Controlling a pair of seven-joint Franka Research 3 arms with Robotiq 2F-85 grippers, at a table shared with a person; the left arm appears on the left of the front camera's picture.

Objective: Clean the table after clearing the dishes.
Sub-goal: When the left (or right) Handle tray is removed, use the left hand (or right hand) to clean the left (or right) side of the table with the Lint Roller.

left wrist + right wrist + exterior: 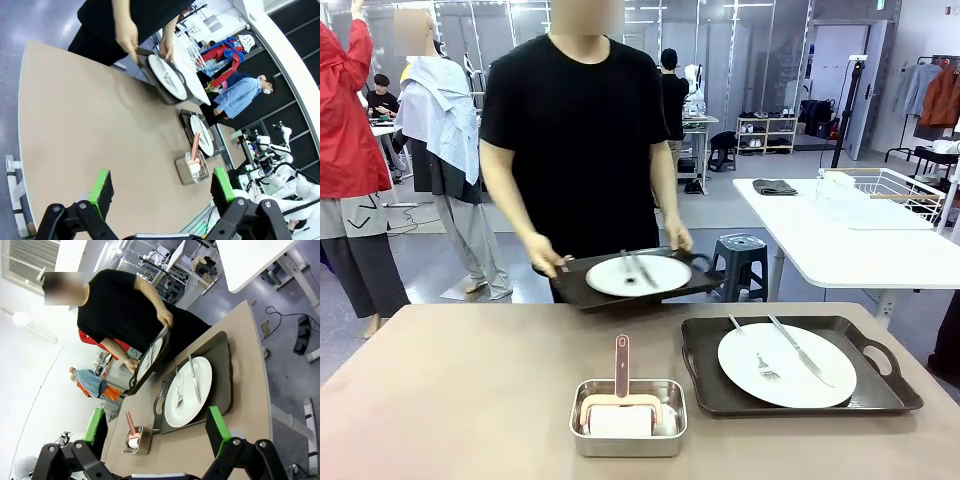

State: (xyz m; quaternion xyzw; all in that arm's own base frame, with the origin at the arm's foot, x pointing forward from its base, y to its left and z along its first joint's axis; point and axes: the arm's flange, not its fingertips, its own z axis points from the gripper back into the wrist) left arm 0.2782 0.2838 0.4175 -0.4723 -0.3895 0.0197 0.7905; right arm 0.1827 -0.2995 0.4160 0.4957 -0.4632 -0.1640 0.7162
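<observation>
A person in a black T-shirt holds one dark tray (582, 292) by both handles, lifted off the far edge of the beige table (450, 390); on it lies a white plate (638, 274) with cutlery. A second tray (875, 385) rests on the table at the right, carrying a white plate (786, 364) with a fork and a knife. In the left wrist view, my left gripper (162, 192) hangs open high above the table. My right gripper (157, 427) is open too, on the near side of the resting tray (220, 385) and its plate (189, 390).
A small steel tin (628, 418) with a pink-handled roller in it stands near the front middle of the table. Behind at the right is a white table (860, 245) with a wire rack (900, 190). A blue stool (740, 262) stands beyond the far edge.
</observation>
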